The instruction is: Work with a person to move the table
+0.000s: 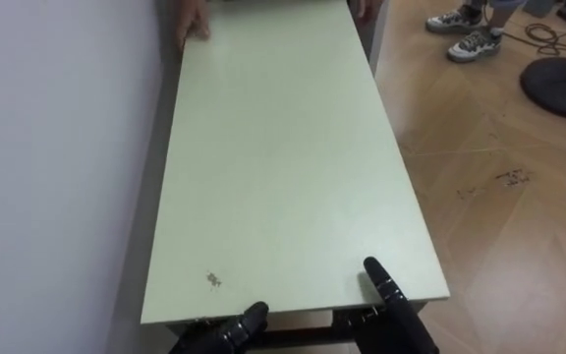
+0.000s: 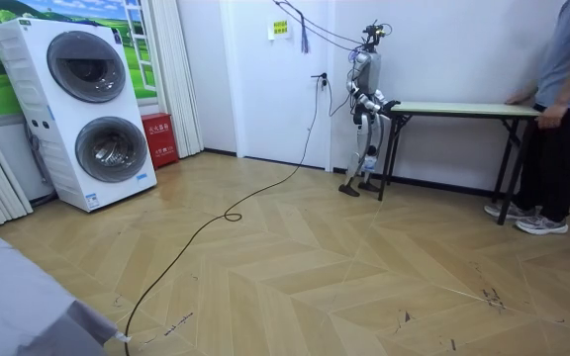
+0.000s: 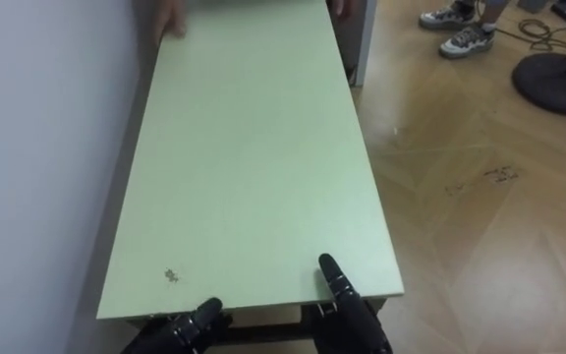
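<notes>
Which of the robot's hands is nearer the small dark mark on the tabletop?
Left. The left hand is at the table end just beside the mark; the right hand is at the same end, by the other corner.

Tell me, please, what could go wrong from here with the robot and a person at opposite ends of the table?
The table lies close along the wall; a skewed pull could scrape it.
The left robot hand and right robot hand meet only its near edge, so the hold may slip.
A round stand base sits on the floor near the far end; a leg might catch it.
</notes>
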